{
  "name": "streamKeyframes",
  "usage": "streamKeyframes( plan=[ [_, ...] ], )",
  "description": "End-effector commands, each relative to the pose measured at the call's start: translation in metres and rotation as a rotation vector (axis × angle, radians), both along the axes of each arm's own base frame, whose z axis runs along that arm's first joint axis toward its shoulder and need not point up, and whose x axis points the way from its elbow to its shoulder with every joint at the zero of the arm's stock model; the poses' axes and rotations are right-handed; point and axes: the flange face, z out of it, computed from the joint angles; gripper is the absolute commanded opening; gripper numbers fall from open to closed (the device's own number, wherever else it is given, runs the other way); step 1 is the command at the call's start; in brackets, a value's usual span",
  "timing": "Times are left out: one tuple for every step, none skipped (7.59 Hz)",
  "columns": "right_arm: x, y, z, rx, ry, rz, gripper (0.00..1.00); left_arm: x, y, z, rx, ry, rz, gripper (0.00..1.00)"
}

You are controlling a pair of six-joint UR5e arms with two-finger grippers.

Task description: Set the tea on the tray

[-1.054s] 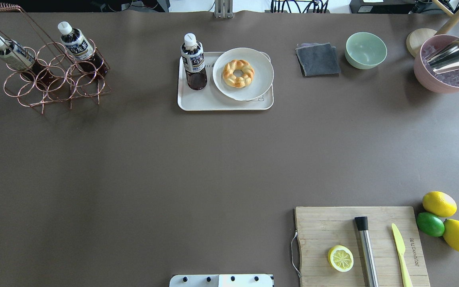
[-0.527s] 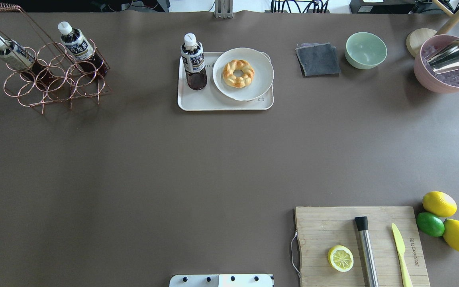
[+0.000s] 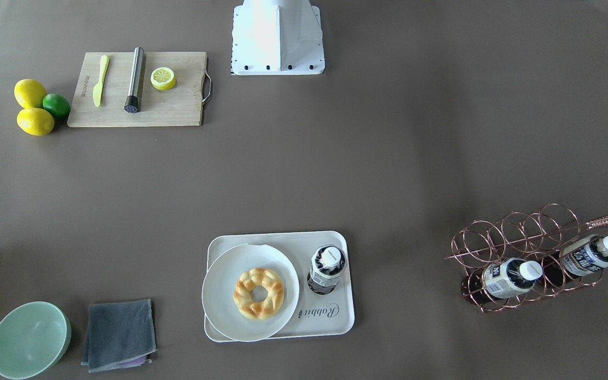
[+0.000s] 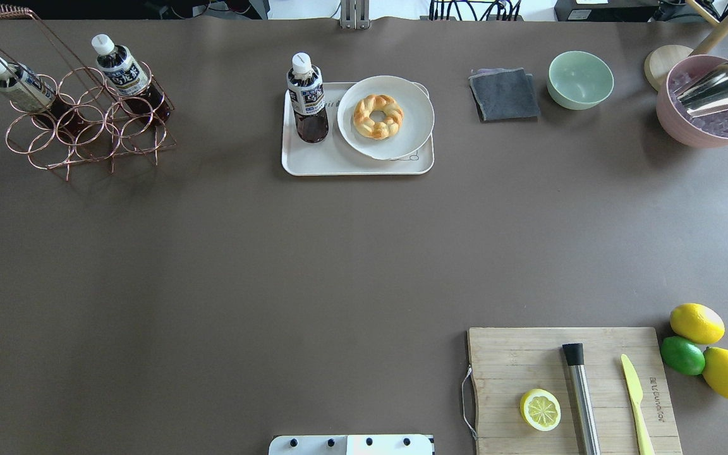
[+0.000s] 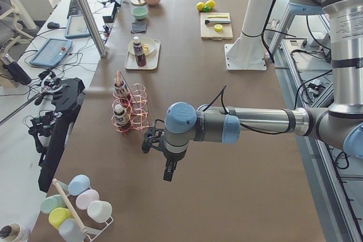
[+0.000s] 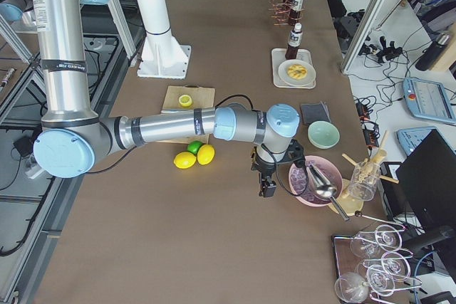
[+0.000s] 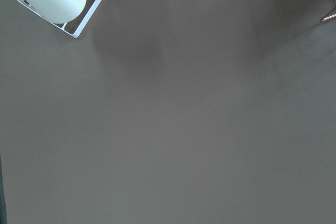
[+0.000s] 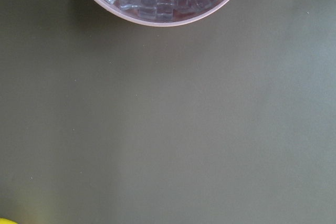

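One tea bottle stands upright on the left end of the cream tray, next to a round plate with a ring pastry; it also shows in the front view on the tray. Two more tea bottles lean in a copper wire rack. My left gripper hangs over bare table beyond the rack, seen only in the left side view. My right gripper hangs next to the pink bowl, seen only in the right side view. I cannot tell whether either is open.
A grey cloth, green bowl and pink bowl of ice with a metal scoop stand along the far edge. A cutting board with half lemon, muddler and knife lies front right, citrus fruits beside it.
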Motion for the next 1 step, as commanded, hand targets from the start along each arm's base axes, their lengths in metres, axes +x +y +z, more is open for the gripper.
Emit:
streamKeyframes(
  plan=[
    [0.0000,-0.0020,-0.0009,0.019,-0.001,0.007,1.00,-0.0004,-0.0018,-0.0027,0.023,-0.005,-0.006,0.97]
  ],
)
